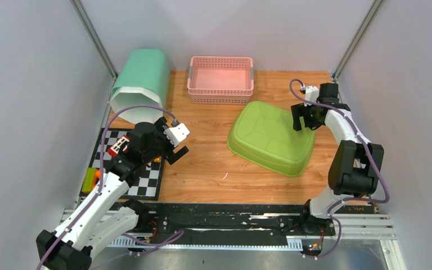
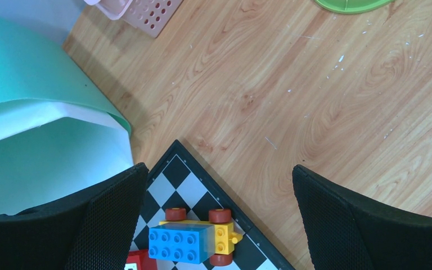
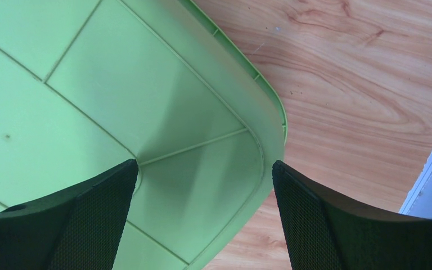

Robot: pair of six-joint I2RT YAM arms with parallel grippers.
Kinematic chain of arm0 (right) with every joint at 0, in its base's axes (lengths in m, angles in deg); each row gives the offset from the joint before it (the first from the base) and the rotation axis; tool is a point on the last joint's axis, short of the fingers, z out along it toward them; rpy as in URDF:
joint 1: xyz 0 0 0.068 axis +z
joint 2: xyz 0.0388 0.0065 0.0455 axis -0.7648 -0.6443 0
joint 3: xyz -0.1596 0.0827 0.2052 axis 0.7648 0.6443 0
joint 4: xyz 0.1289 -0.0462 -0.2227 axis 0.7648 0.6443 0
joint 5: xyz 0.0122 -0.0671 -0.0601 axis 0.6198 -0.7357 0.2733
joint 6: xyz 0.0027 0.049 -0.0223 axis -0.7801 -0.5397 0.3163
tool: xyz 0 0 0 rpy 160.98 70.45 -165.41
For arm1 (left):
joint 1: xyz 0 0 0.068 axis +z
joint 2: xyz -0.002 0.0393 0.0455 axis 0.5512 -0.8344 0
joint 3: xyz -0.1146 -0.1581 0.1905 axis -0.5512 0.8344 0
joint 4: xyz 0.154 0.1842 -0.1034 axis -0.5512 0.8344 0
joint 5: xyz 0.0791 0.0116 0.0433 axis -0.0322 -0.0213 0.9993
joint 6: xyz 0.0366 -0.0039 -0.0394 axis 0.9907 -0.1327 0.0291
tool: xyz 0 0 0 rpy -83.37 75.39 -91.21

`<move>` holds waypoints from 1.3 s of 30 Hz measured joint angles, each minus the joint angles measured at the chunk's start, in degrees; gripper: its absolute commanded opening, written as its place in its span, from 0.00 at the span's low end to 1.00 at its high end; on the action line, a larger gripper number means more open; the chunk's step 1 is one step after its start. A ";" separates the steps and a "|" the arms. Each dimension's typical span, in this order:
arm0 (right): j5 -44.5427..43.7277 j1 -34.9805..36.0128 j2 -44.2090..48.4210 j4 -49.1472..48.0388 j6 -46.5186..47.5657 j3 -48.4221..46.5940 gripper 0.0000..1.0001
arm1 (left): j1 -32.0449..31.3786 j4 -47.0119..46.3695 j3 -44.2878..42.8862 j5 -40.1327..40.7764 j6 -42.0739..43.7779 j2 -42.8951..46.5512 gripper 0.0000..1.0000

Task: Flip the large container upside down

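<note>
While right pincer (image 1: 305, 125) gapes open, green container (image 1: 267, 139) lies base-up, long axis diagonal

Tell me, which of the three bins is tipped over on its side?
The mint-green bin at the back left; its opening faces sideways. The pink basket stands upright, and the lime tub lies bottom-up.

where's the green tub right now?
Top view, right of centre: the green tub lies base-up, just on the near side of the pink basket, with the right end effector over its far right corner.
</note>
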 measured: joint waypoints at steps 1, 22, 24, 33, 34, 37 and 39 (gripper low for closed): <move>0.00 -0.22 0.13 0.17 0.11 0.09 0.91 | 0.00 0.00 0.00 0.00 0.00 0.00 1.00; -1.70 -4.90 7.17 1.68 6.14 5.42 0.91 | 0.00 0.00 0.00 -0.22 0.00 0.02 1.00; -1.11 -4.90 8.94 2.23 7.43 5.60 0.91 | 0.00 0.00 0.00 -0.26 0.00 0.02 1.00; 5.62 -1.73 15.54 2.29 9.75 3.65 0.91 | 0.00 0.00 0.00 -0.39 0.00 0.02 1.00; 6.01 -0.33 15.74 2.10 10.05 3.43 0.91 | 0.00 0.00 0.00 -0.39 0.00 0.02 1.00; 6.40 5.84 15.93 1.27 11.08 3.37 0.92 | 0.00 0.00 0.00 -0.39 0.00 0.02 1.00; 6.43 10.36 15.91 0.42 12.00 3.37 0.92 | 0.00 0.00 0.00 -0.39 0.00 0.02 1.00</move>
